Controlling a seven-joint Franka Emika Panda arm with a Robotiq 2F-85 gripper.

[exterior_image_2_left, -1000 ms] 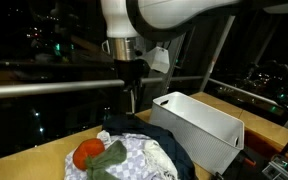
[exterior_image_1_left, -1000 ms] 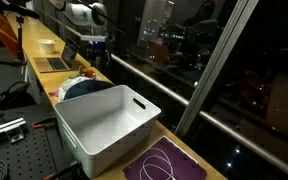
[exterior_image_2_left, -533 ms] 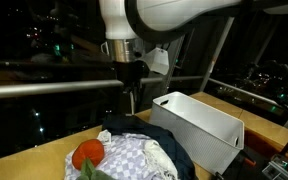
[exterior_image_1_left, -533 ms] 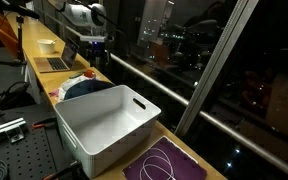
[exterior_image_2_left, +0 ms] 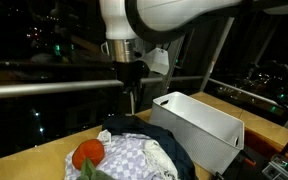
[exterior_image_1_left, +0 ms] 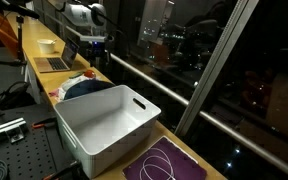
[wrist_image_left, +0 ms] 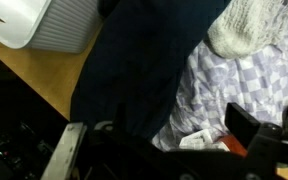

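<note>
Near the surface's [exterior_image_2_left: 29,160] front edge lies a checkered cloth [exterior_image_2_left: 132,158], with a dark garment [exterior_image_2_left: 159,135] heaped behind it. Just above the garment the arm [exterior_image_2_left: 134,25] hangs straight down, its claw [exterior_image_2_left: 132,106] spread wide and empty. A white bin [exterior_image_2_left: 209,135] stands beside the pile.

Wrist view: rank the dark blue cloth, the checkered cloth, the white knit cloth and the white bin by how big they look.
1. dark blue cloth
2. checkered cloth
3. white knit cloth and white bin look about alike; both are cut off by the frame's edge.
</note>
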